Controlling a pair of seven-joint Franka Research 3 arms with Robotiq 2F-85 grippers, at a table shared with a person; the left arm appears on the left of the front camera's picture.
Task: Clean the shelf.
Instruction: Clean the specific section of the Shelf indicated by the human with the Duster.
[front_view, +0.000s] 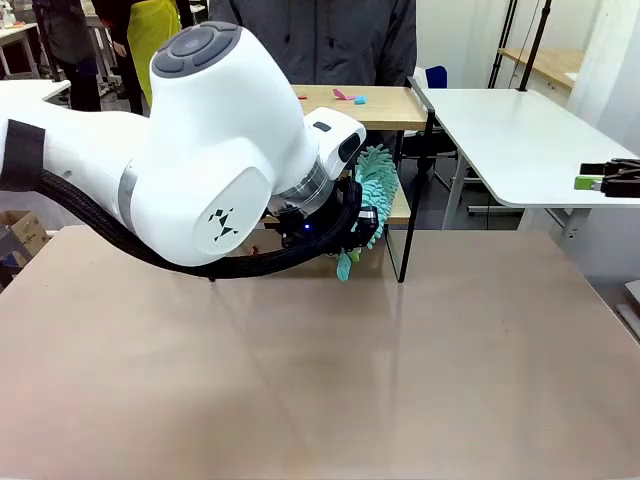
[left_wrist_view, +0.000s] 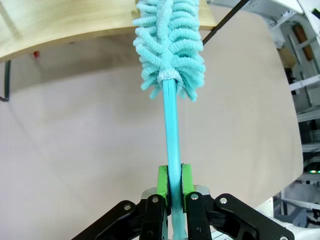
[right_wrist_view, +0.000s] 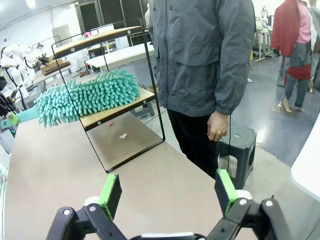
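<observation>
Teal fluffy duster (right_wrist_view: 90, 97) lies with its head along the lower board of the shelf (right_wrist_view: 120, 112), between the two wooden boards. We judge it sits flat like that so the fibres drag across the wood as it sweeps. Left claw (left_wrist_view: 174, 182) is clamped tight on the thin teal handle, green pads on either side. The grip is low on the stick, which likely gives reach in under the top board without the arm hitting the black frame.

Right claw (right_wrist_view: 169, 187) is spread wide and holds nothing. It is well apart from the shelf, probably parked out of the way.

Shelf stands at the far middle of the counter (front_view: 400, 380), just in front of a person (right_wrist_view: 200, 55) in a grey jacket, whose hand (right_wrist_view: 217, 126) hangs loose. Small pink and blue bits (front_view: 345, 96) sit on the top board, and a white scrap (right_wrist_view: 123, 135) lies under the shelf.

Counter is matte beige-brown and mostly bare. White table (front_view: 520, 140) is at far right, with a busy lab room behind.
</observation>
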